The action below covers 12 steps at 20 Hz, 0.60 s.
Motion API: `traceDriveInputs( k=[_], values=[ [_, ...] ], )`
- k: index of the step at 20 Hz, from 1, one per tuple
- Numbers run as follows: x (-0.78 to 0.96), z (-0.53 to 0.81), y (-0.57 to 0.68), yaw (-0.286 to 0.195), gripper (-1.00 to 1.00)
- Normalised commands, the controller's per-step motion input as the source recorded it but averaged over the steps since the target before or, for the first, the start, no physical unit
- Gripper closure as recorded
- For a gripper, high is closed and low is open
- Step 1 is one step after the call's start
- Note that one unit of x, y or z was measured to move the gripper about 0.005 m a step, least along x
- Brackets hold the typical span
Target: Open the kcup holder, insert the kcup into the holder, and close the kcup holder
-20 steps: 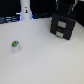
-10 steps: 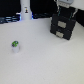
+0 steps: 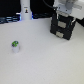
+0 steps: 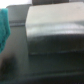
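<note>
The kcup (image 3: pixel 15 47), a small white pod with a green top, stands alone on the white table towards the exterior view's left. The kcup holder (image 3: pixel 63 29), a black boxy unit, sits at the back towards the exterior view's right. My gripper (image 3: pixel 64 17) hangs right over the holder's top, far from the kcup. Its dark fingers blend into the black holder, so their spacing is unclear. The wrist view is blurred and shows the holder's black top (image 4: pixel 55 35) from close up. One fingertip seems to show there.
A white bottle-like post (image 3: pixel 25 10) stands at the back, left of the holder, against a dark blue strip. A blurred teal shape (image 4: pixel 4 27) shows at the wrist view's edge. The white table (image 3: pixel 45 60) stretches between the kcup and the holder.
The arm has come down slightly over the kcup holder. The kcup and the holder have not moved.
</note>
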Motion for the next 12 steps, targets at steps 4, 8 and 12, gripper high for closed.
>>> traceDriveInputs(
  k=[4, 8, 12],
  values=[
    [-0.39, -0.25, -0.01, 0.011, -1.0],
    [-0.19, -0.03, 0.02, -0.005, 1.0],
    [0.05, 0.0, -0.02, -0.017, 1.0]
  ],
)
